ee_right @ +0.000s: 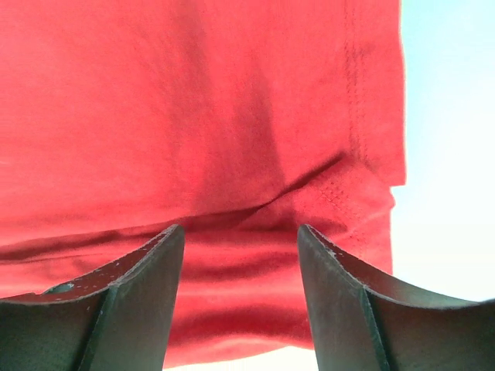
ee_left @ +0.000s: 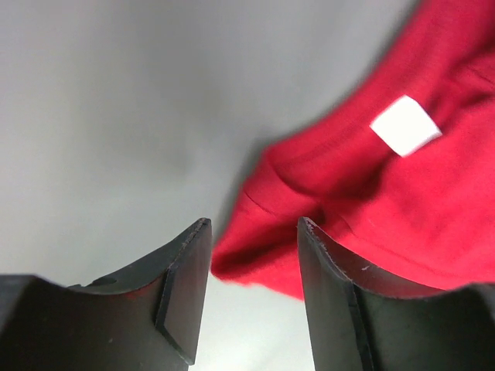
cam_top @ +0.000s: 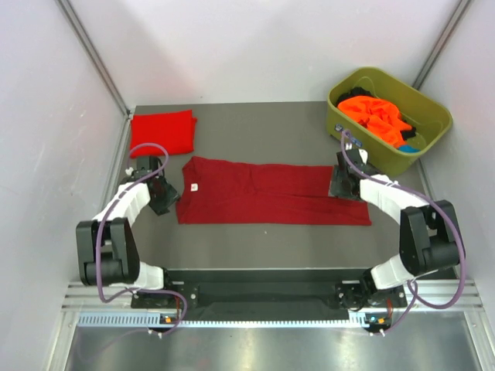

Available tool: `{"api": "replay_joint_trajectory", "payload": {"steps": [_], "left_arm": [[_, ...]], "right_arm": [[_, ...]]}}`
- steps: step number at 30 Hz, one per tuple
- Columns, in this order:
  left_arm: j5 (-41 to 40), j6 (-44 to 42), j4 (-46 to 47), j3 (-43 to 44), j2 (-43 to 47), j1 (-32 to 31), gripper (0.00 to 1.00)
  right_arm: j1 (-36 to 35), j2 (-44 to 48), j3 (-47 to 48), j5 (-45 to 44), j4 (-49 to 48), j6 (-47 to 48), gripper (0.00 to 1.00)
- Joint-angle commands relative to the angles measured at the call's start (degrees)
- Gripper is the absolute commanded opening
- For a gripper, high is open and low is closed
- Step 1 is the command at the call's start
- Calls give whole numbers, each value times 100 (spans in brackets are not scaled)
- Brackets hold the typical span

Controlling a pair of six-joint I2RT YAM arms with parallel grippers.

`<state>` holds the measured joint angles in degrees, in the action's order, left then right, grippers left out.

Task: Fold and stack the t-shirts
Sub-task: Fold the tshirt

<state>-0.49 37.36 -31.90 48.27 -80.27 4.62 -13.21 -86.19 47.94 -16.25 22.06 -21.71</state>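
Across the middle of the grey table [cam_top: 263,131] the dark crimson soft cloth t-shirt [cam_top: 271,193] lies as a long flat band, with its small white neck label [ee_left: 404,126] at the left end. Over that collar corner the left gripper [ee_left: 254,232] hangs with jaws spread, pinching nothing. Over the opposite end the right gripper [ee_right: 241,236] is also spread, with the cloth lying flat beneath it. At the far left corner rests a brighter red folded t-shirt [cam_top: 162,133].

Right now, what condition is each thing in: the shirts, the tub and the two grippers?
Dark crimson t-shirt: folded into a long strip, lying flat.
Brighter red t-shirt: folded small, lying apart at far left.
Orange t-shirts: crumpled, unfolded, inside the tub.
Olive tub: upright, holding clothes.
Left gripper: open, at the crimson shirt's neck end.
Right gripper: open, over its hem end.
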Motion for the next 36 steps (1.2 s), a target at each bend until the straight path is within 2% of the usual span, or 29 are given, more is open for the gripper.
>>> {"api": "replay_joint_trajectory", "payload": {"steps": [1, 8, 12, 13, 15, 18, 21, 22, 26, 31, 32, 33, 36], "left_arm": [[-240, 25, 228, 15, -375, 127, 53], [-320, -62, 325, 147, -586, 135, 49], [-154, -133, 509, 113, -718, 135, 44], [-83, -168, 570, 104, -744, 135, 43], [22, -133, 667, 43, -814, 127, 40], [304, -107, 817, 7, -946, 135, 35], [392, -150, 870, 77, -1113, 127, 29], [401, -194, 870, 103, -1157, 127, 20], [234, -203, 861, 182, -1333, 144, 0], [-257, -107, 537, 525, -1492, 135, 2], [-485, -115, 431, 673, -1465, 135, 16], [-626, -115, 282, 753, -1404, 135, 25], [-1031, -238, -25, 1112, -1027, 118, 39]], "right_arm": [[64, 340, 619, -19, 192, 79, 61], [56, 112, 927, 227, 63, -17, 61], [-225, 7, 988, 1385, -797, 253, 61], [-408, -220, 1093, 1605, -896, 386, 61], [-559, -546, 1462, 2638, -1168, 702, 61], [-858, -1327, 1989, 3127, -1319, 1010, 61], [-1069, -1820, 2596, 2690, -1021, 1108, 61], [-1087, -1918, 2728, 2602, -794, 1091, 61], [-1026, -2068, 2984, 1662, -467, 836, 61], [-955, -2191, 3106, 1414, -519, 1247, 63], [-955, -2217, 3151, 1527, -545, 1553, 63], [-955, -2270, 3194, 1615, -545, 1774, 63], [-938, -2122, 3125, 2160, -502, 2784, 63]]}}
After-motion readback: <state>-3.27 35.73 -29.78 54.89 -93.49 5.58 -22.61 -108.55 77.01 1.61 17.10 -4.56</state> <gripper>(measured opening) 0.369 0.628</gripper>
